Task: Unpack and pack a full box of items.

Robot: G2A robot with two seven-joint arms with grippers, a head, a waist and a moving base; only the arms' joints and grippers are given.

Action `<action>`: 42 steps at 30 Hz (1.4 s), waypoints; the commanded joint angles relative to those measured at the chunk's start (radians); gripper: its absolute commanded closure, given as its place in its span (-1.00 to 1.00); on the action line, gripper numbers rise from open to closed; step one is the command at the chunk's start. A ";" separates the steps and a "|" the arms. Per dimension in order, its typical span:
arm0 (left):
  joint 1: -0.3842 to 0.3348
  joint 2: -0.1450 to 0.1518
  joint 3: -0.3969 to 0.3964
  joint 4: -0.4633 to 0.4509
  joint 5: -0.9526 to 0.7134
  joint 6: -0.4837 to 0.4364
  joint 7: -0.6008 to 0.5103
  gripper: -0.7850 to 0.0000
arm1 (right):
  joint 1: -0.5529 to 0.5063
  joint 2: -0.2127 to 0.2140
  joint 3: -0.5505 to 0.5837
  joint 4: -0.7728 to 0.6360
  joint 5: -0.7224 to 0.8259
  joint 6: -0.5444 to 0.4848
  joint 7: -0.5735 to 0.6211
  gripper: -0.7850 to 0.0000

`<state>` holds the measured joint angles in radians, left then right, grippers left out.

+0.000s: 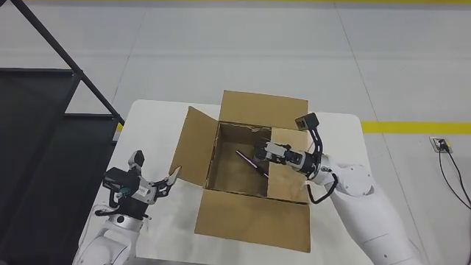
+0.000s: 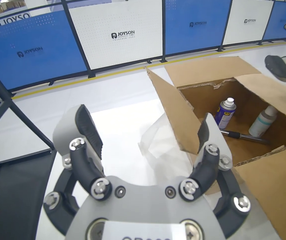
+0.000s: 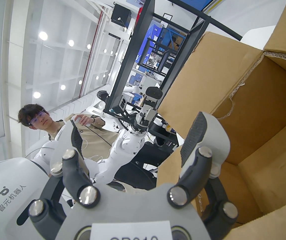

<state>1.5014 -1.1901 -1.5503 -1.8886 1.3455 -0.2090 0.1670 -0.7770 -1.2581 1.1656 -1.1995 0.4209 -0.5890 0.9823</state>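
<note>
Box (image 1: 254,219) sits open at the middle of the table (image 1: 158,121), all 4 flaps undone: far flap laid back, near flap folded out toward the robot, left flap tilted outward, right flap leaning in over the opening. In the box there are 3 items. 1 blue spray can (image 2: 225,113) with a white cap stands near the box's far wall. 1 white bottle (image 2: 262,123) stands closer to the box's right wall, clear of the can. 1 dark rod-like tool (image 2: 243,136) lies flat on the box floor on the near side of both, one end just beside the can's base. Right gripper (image 1: 259,152) is over the box opening, its arm crossing the right flap. Its fingers are spread wide with nothing between them, and it points out over the box's left side toward the left arm. Can't tell whether its tips are below the box rim. Left gripper (image 2: 145,114) is outside the box, off the left flap and above the table, jaws wide apart and empty. Clear plastic film (image 2: 158,141) lies crumpled on the table against the outside of the box's left flap, between that flap and the left gripper. Black frame rack (image 1: 44,154) stands off the table, well to the box's left.
</note>
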 commanded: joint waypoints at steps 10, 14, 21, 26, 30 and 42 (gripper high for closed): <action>-0.032 -0.005 0.095 -0.093 0.010 -0.061 -0.069 -1.00 | -0.099 0.032 0.101 -0.083 -0.025 -0.053 0.011 -1.00; -0.069 -0.010 0.165 -0.098 0.015 -0.081 -0.120 -1.00 | -0.162 0.048 0.154 -0.140 -0.058 -0.101 0.008 -1.00; -0.135 -0.020 0.278 -0.071 0.040 -0.099 -0.194 -1.00 | -0.267 0.068 0.231 -0.210 -0.079 -0.173 -0.018 -1.00; -0.135 -0.020 0.278 -0.071 0.040 -0.099 -0.194 -1.00 | -0.267 0.068 0.231 -0.210 -0.079 -0.173 -0.018 -1.00; -0.135 -0.020 0.278 -0.071 0.040 -0.099 -0.194 -1.00 | -0.267 0.068 0.231 -0.210 -0.079 -0.173 -0.018 -1.00; -0.189 -0.034 0.337 -0.042 -0.020 -0.054 -0.245 -1.00 | -0.290 0.074 0.247 -0.247 -0.088 -0.171 -0.031 -1.00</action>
<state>1.3301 -1.2212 -1.2291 -1.9391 1.3382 -0.2723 -0.0637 -1.0585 -1.1869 1.4047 -1.4338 0.3342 -0.7555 0.9488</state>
